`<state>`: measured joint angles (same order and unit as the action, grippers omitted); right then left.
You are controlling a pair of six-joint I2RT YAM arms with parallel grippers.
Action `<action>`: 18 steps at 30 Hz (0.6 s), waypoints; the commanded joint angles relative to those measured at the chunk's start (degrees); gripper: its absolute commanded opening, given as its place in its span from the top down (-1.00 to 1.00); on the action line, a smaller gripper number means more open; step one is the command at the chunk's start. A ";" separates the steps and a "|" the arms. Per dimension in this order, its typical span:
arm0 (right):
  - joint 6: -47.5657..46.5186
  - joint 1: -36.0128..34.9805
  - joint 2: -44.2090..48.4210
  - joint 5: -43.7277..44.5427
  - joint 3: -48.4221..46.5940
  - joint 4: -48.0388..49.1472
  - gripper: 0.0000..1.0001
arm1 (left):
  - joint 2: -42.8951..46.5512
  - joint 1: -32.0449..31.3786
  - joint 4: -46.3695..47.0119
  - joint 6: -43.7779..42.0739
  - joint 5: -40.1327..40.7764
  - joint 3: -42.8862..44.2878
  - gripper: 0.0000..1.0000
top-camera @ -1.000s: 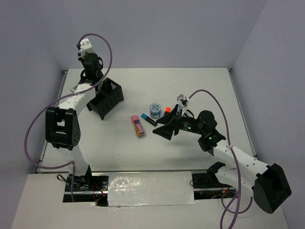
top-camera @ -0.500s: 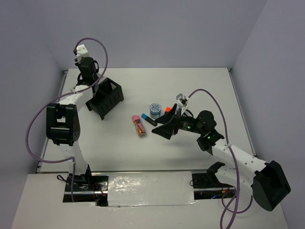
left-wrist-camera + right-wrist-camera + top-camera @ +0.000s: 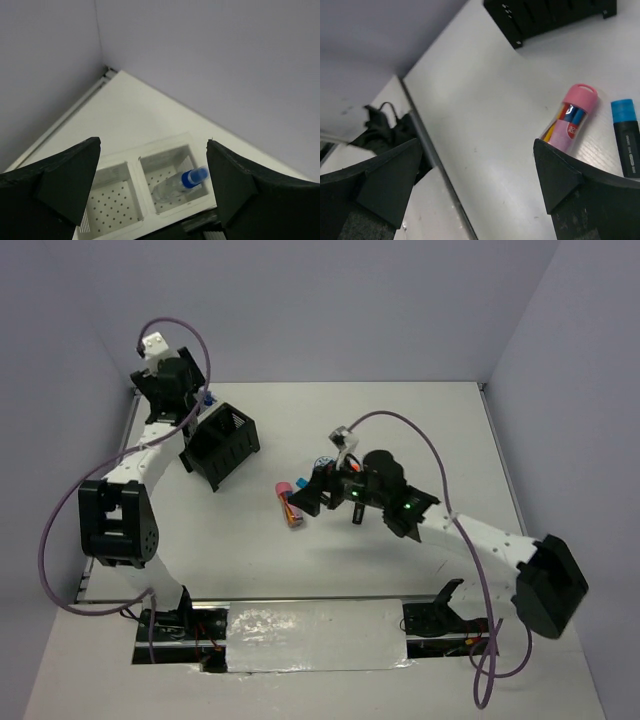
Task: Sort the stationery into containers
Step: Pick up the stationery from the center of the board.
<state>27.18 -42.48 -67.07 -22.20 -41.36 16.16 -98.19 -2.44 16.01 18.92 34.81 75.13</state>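
Note:
My left gripper (image 3: 152, 167) stands open above two light-grey cups at the table's far left corner. The right cup (image 3: 150, 167) holds a tiny clear bottle (image 3: 179, 184) with a blue cap, lying tilted; the left cup (image 3: 107, 202) holds nothing. The black mesh organiser (image 3: 222, 443) sits just right of that arm. My right gripper (image 3: 312, 490) is open and high over mid-table, nothing between its fingers. A pink-capped stick (image 3: 570, 117) and a blue-capped black marker (image 3: 626, 135) lie by its right finger. The round tin (image 3: 322, 461) and orange-capped marker (image 3: 352, 468) are partly hidden by the arm.
The back wall and left wall meet close behind the cups (image 3: 102, 65). The table's near edge with its metal rail (image 3: 432, 155) shows well beyond my right gripper, between its fingers. Shiny tape (image 3: 300, 625) covers the front strip between the arm bases.
My left gripper opened and let go of the bottle, which now lies in the right cup. My right arm swung left across the markers, to beside the pink stick.

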 commanded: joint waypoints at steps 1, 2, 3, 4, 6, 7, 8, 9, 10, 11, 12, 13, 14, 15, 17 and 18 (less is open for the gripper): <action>-3.45 -3.75 -10.59 18.48 -9.07 -17.01 -0.99 | 7.30 -0.11 -13.41 8.64 5.25 11.68 -0.99; -2.67 -3.84 -14.02 19.81 -10.83 -18.43 -0.99 | 7.75 -0.02 -25.90 11.81 5.53 14.75 -0.99; -2.05 -4.10 -20.75 21.13 -14.58 -20.45 -0.99 | 8.62 0.59 -31.86 16.63 3.45 20.43 -0.99; -2.04 -4.45 -24.04 22.88 -16.71 -21.34 -0.99 | 9.15 0.68 -37.57 18.94 2.73 22.75 -0.99; -2.13 -5.16 -33.24 25.26 -23.02 -24.67 -0.99 | 11.17 0.77 -49.65 22.47 -0.77 24.71 -0.99; -2.04 -5.24 -35.74 26.75 -25.06 -25.65 -0.99 | 14.83 0.77 -50.54 21.87 -6.54 23.32 -0.99; -1.87 -5.59 -37.85 27.72 -27.87 -26.35 -0.99 | 17.31 0.68 -50.99 21.43 -9.20 18.95 -0.99; -1.69 -5.60 -41.09 28.17 -28.68 -27.05 -0.92 | 22.21 0.59 -50.64 19.60 -11.49 16.13 -0.99; -1.86 -5.77 -42.26 28.35 -29.55 -27.32 -0.87 | 24.52 0.59 -50.47 18.45 -14.21 13.66 -0.99; -2.04 -5.95 -43.22 28.61 -30.61 -27.67 -0.82 | 26.89 0.68 -50.72 16.26 -14.76 9.72 -0.99; -2.30 -6.21 -44.45 28.26 -30.88 -27.85 -0.72 | 30.92 0.59 -51.86 14.93 -15.03 7.85 -0.99; -2.57 -6.21 -44.73 28.00 -30.97 -27.85 -0.58 | 32.70 0.59 -52.48 14.05 -14.94 6.27 -0.99; -2.74 -6.65 -44.99 27.47 -30.80 -27.77 -0.52 | 34.63 0.59 -53.01 12.39 -14.94 2.86 -0.99; -2.83 -6.91 -45.17 27.30 -30.71 -27.59 -0.40 | 38.13 0.59 -53.36 11.76 -15.20 1.00 -0.99; -3.01 -7.61 -46.13 27.82 -30.53 -27.59 -0.21 | 41.31 0.68 -53.01 10.62 -17.04 -4.00 -0.99; -3.10 -8.14 -46.57 27.82 -30.70 -28.11 0.02 | 43.85 0.68 -52.75 10.35 -18.27 -5.77 -0.99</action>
<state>24.84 -49.10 -111.31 3.99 -71.20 -8.29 -57.69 -1.87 -34.37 32.69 21.19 73.82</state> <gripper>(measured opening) 0.535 0.993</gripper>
